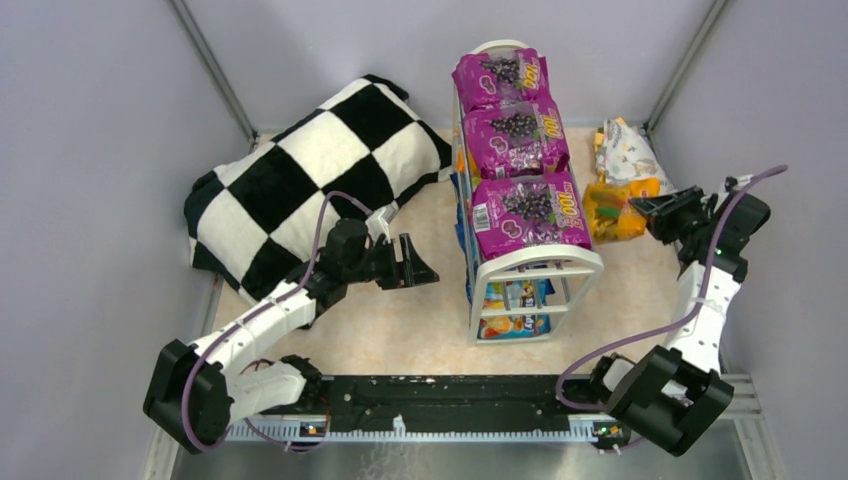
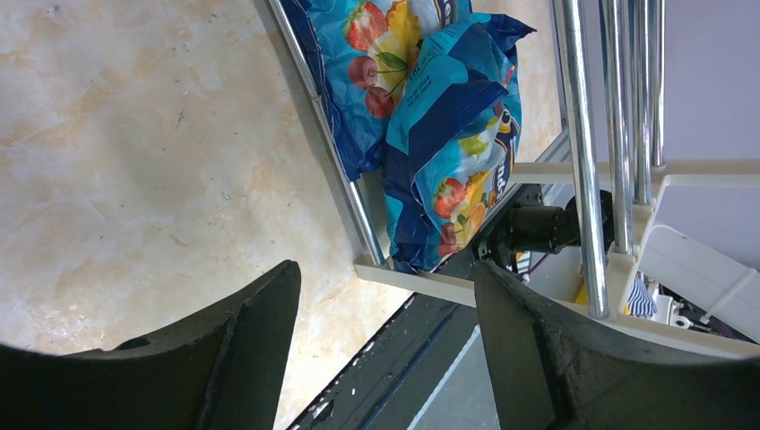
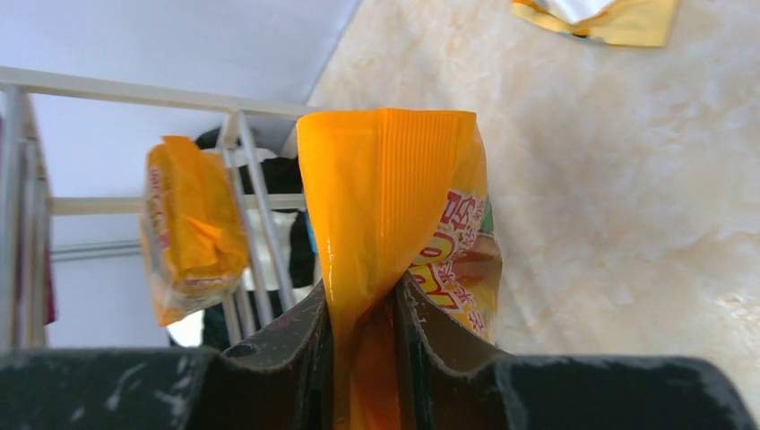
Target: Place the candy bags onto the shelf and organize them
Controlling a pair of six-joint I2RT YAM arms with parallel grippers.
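Now pinching an orange bag for the shelf

Leftmost, a checkered pillow lying on the desk, no part of the job. Beside it, the left end effector low over the desk, jaws spread wide with nothing between them. Pointed at the near left foot of the shelf, close to but apart from the blue bags on the bottom tier.

Centre: shelf running lengthwise away from the arms, top tier filled by three purple bags end to end. Through the rods, a second orange bag tucked inside below that tier.

Right of the shelf, toward the back of the desk, a white and yellow bag not yet shelved. Just in front of it, the orange bag, its crimped edge clamped by the right end effector, jaws drawn nearly together on the film. Lifted off the desk.

Judged step: pick-up of the orange bag, grip in place, placement not yet done. Next move likely calls for carrying it left to the tier beside its orange twin, and slipping it between the rods without snagging. Thin edge grip, so probably prone to swinging or slipping; slow travel advisable.
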